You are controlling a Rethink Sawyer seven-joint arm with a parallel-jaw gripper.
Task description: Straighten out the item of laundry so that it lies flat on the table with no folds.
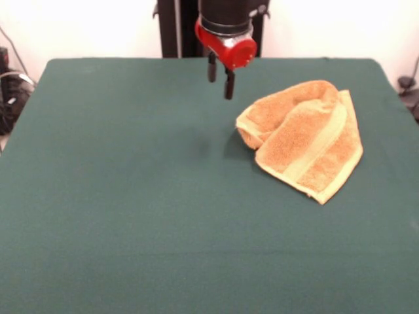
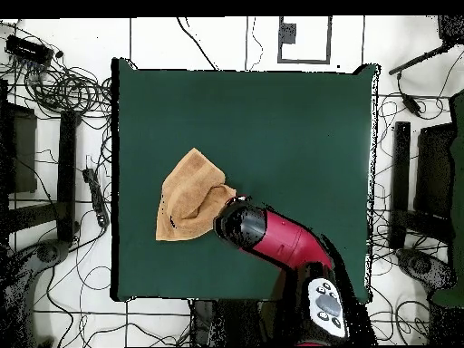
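The orange-tan towel [image 1: 304, 137] lies crumpled on the right part of the dark green table [image 1: 131, 196], folded over itself, with a paler band running across its upper layer. My gripper [image 1: 220, 77] hangs above the table just left of the towel's left edge, its two dark fingers apart and holding nothing. In the overhead view the towel [image 2: 188, 197] lies at the left middle of the table [image 2: 290, 136]. There the red and black arm [image 2: 276, 240] reaches to the towel's right edge and hides the gripper under its wrist.
The black pedestal [image 1: 177, 26] stands behind the table's far edge. Cables [image 2: 63, 91] and dark stands [image 2: 421, 181] lie on the floor around the table. The towel is clear of all the table edges [image 2: 116, 199].
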